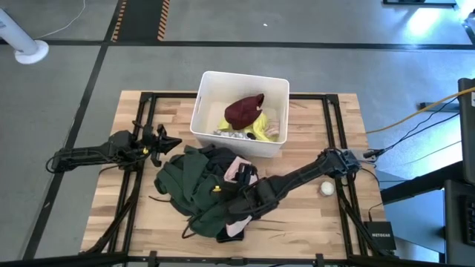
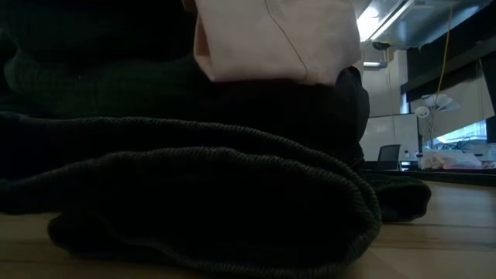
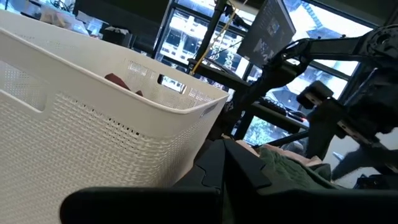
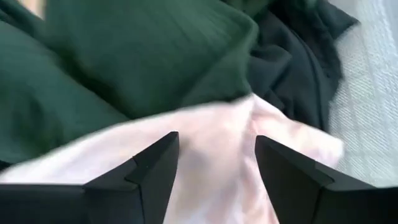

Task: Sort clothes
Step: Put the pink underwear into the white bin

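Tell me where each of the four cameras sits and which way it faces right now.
High: overhead, straight down on wooden table, both arms, white plastic bin.
Low: table height, blocked by dark green garment and pale pink garment; no arm visible.
Left wrist: beside the bin, facing level across the table toward the right arm; own finger at bottom.
Right wrist: open right gripper over the pink garment.
Shared: pink garment in high, low and right wrist views.

Dark green garment (image 2: pixel 194 194) is filling the low view, hiding the table behind; pale pink garment (image 2: pixel 275 39) is running off at 12 o'clock.
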Available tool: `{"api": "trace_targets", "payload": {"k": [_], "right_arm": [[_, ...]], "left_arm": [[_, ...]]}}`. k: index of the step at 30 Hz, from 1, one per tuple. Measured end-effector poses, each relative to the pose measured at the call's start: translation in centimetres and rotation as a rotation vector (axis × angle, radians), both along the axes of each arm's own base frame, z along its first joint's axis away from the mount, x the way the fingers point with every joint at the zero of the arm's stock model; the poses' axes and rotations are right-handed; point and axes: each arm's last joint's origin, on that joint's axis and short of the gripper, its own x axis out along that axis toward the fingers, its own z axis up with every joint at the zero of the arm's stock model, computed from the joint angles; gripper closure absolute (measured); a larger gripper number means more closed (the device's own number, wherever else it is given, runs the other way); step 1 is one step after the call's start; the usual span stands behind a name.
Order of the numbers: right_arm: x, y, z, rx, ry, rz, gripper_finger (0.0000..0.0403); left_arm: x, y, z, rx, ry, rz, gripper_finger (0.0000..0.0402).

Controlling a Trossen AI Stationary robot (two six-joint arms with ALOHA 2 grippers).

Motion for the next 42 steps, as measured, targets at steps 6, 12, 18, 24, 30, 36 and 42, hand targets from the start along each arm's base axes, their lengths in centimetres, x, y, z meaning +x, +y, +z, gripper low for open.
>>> {"api": "trace_targets", "payload": {"k": [6,12,18,24,30,36,42], "right_arm": [[-0.2,-0.6,-0.1,0.016,0.031,-0.044,0.0261],[-0.2,-0.5,-0.1,0.044,0.048,-0.025,0.0376],[-0.2,-0.5,-0.2,0.028,0.054,-0.016,0.0378],[-1.4,-0.9,2.2,-0.045,-0.037,-0.041,0.0395],[-3.1,-2.1,5.7,-0.105,-0.153,-0.084,0.0394],[-5.3,-4.2,9.7,-0.252,-0.305,-0.169,0.0393],[-7.4,-7.3,13.3,-0.414,-0.413,-0.279,0.0397]], "left_arm": [[0.0,0.0,0.0,0.000,0.002,0.000,0.0402],[0.0,0.0,0.0,0.000,0.001,0.000,0.0402],[0.0,0.0,0.0,-0.002,-0.001,0.000,0.0402],[0.0,0.0,0.0,-0.003,-0.001,0.000,0.0402],[0.0,0.0,0.0,-0.003,-0.001,0.000,0.0402],[0.0,0.0,0.0,-0.003,-0.001,0.000,0.0402],[0.0,0.0,0.0,-0.003,-0.001,0.000,0.0402]]}}
